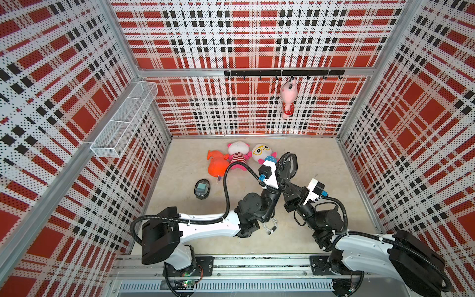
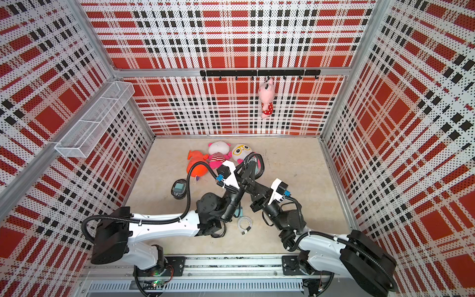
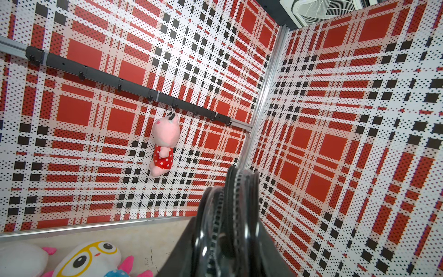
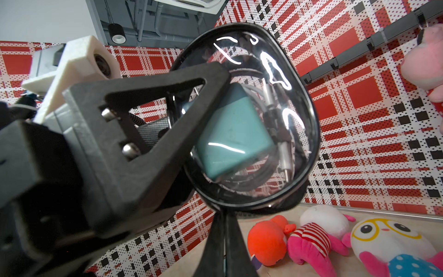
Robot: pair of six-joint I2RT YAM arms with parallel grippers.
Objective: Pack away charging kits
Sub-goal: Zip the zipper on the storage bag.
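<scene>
Left pincer (image 3: 229,224): part closed, clamped on a black oval case (image 4: 244,52). The case stands edge-on between my fingers, lifted off the table (image 1: 321,167). One left finger (image 4: 143,115) lies across its clear window.

Right pincer (image 4: 224,225): closed tight, tips meeting at the case's lower rim. Whether a zip tab sits between them, I cannot tell.

Task's thing: a teal adapter (image 4: 230,134) sits inside the held case, pressed against the window, with a coiled cable (image 4: 254,178) curled round it. It lies partly between my left fingers, just beyond the right pincer's tips.

Elsewhere:
- A second case (image 1: 201,197) lies flat on the table, well apart to the left, with a teal cube (image 1: 202,189) showing through it.
- A loose white cable (image 2: 244,223) lies on the table between my forearms.
- Another teal plug (image 2: 240,212) sits just beside that cable, half hidden under my left arm.

Edges and room: the orange plush (image 1: 217,165), striped plush (image 1: 237,154) and spectacled plush (image 1: 263,153) lie in a row just behind the held case. Bare tabletop runs to the right wall. The wire basket (image 1: 123,120) and the hook rail (image 1: 282,72) with its pink plush (image 1: 288,99) hang high on the walls, well apart.

Pose: both arms start from the front rail. My left forearm lies low, reaching right. My right arm is folded back toward the middle. Both wrists tilt upward and meet over mid-table.
</scene>
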